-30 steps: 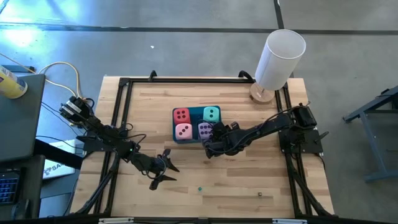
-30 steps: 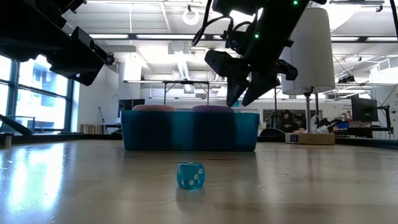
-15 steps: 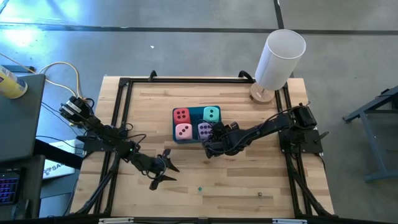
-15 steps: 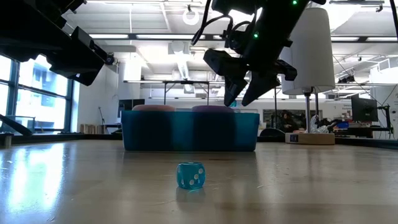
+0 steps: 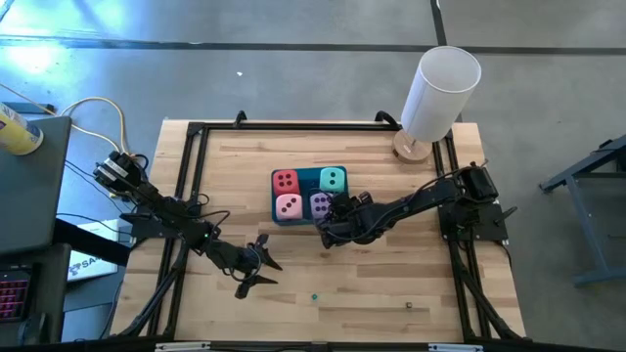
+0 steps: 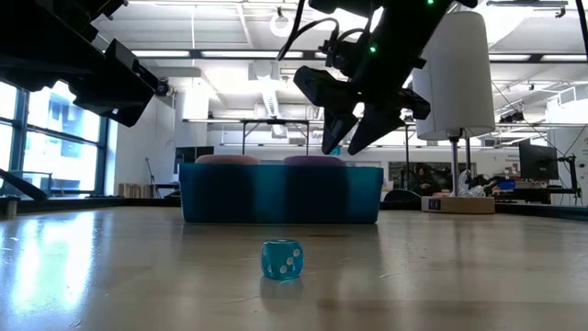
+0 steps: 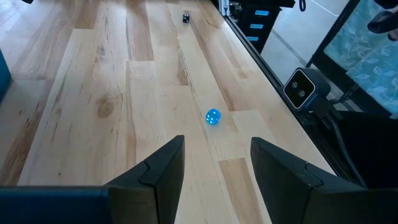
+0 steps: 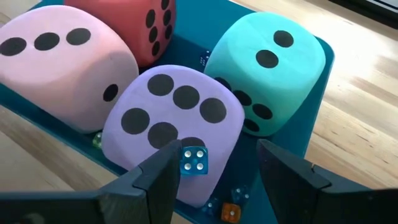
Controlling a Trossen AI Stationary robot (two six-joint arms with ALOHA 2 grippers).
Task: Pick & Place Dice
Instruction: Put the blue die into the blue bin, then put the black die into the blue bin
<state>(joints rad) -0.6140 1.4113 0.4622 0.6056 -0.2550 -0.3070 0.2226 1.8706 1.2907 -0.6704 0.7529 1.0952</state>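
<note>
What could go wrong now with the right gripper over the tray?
1. The tiny translucent blue die between the open right gripper fingers seems perched on the soft purple die; it could roll over the blue tray wall onto the wood.
2. Another tiny blue die lies ahead of the open left gripper, near the table's edge; a glancing pick might knock it off.

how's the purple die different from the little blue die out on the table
The purple die is big, soft-looking and opaque with black dots; the small blue die is tiny, glossy and see-through with white dots. The purple die sits in the blue tray packed against the pink and teal dice; the small blue die lies alone on bare wood, ahead of the left gripper. Both are dotted cubes.
</note>
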